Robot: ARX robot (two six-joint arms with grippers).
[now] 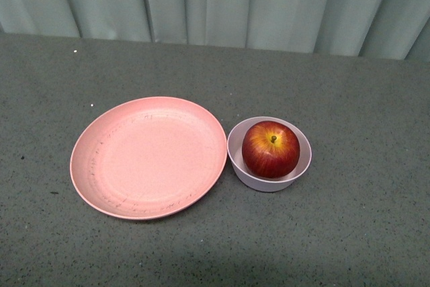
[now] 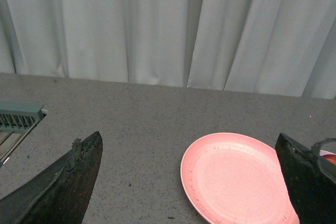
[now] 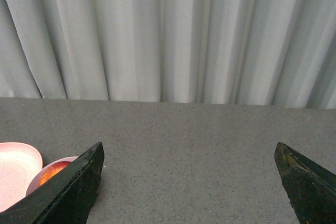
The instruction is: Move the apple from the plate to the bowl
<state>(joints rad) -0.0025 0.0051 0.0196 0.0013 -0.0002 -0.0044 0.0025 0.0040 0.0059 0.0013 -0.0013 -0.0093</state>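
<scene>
Red and shiny, the apple sits inside the small pale bowl, with its stem pointing up and a yellow patch around it. I see the bowl right beside the big pink plate, on the plate's right side, with their rims almost touching. The plate has nothing on it, only some faint dark marks. Both rest on the gray table, and a pale curtain hangs behind it.

From my left wrist camera, the left gripper has its two dark fingers spread wide apart with nothing between them. It hangs above the table near the plate. A greenish rack pokes in at one edge.

From my right wrist camera, the right gripper is spread wide too, and holds nothing. I can see a bit of the apple in the bowl past one finger.
</scene>
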